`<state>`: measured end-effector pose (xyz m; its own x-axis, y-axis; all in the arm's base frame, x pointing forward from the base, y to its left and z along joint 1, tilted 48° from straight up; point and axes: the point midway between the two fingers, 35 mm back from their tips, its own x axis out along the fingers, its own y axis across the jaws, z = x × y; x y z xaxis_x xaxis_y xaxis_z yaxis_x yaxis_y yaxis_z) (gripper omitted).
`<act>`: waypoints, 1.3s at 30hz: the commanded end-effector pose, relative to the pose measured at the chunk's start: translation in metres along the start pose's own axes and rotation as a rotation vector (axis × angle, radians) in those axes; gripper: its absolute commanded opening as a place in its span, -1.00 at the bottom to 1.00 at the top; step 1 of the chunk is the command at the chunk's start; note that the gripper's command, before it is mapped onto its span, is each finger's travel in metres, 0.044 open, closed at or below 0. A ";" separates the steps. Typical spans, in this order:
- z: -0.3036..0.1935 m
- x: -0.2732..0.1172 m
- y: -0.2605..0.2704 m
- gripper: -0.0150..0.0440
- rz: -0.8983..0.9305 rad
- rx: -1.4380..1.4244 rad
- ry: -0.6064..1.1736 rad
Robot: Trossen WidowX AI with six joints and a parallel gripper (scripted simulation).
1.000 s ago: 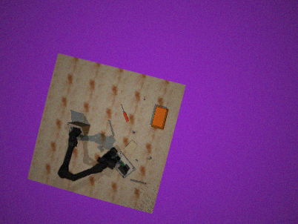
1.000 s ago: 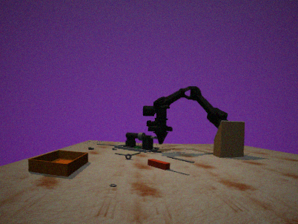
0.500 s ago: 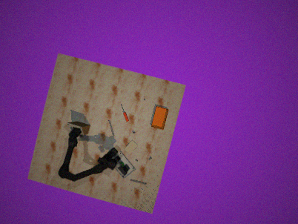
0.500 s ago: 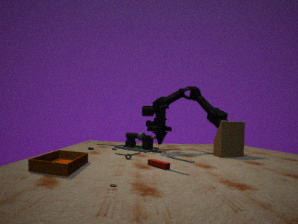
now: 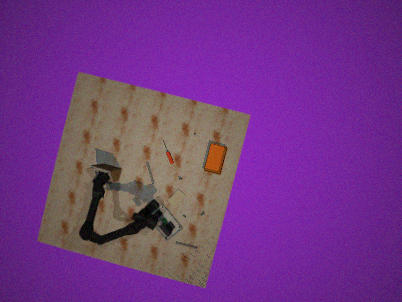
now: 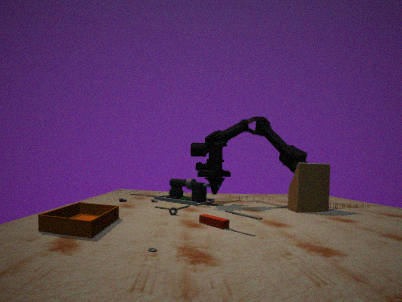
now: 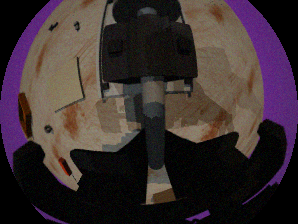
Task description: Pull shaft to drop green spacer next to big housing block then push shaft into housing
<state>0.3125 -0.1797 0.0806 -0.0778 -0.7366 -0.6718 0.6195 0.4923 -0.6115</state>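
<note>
The parallel-jaw gripper [image 5: 159,216] [image 6: 215,192] [image 7: 152,129] points down at the near end of the shaft [image 7: 154,112]. Its fingers are nearly closed, clamped on the shaft's free end. From the gripper, the shaft extends into the closer dark block [image 6: 199,192] [image 7: 150,52] of the fixture. In the exterior view, a second dark block [image 6: 176,188] stands beyond it, with a pale cylindrical part [image 6: 189,183] between the two. Green shows low between the blocks; it is probably the green spacer [image 6: 185,198], though its exact seating cannot be determined. An orange tray [image 5: 215,158] [image 6: 75,227] [image 7: 24,116] lies well apart from the gripper.
</note>
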 end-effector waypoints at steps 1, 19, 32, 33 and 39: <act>0.007 -0.002 0.000 -0.49 0.001 0.007 -0.013; 0.014 -0.002 0.000 -0.49 0.001 0.007 -0.013; 0.018 -0.002 0.000 -0.49 0.001 0.007 -0.014; 0.018 -0.002 0.000 -0.49 0.001 0.007 -0.014; 0.020 -0.002 0.000 -0.49 0.001 0.007 -0.014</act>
<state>0.3227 -0.1857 0.0864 -0.0778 -0.7365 -0.6719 0.6201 0.4920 -0.6111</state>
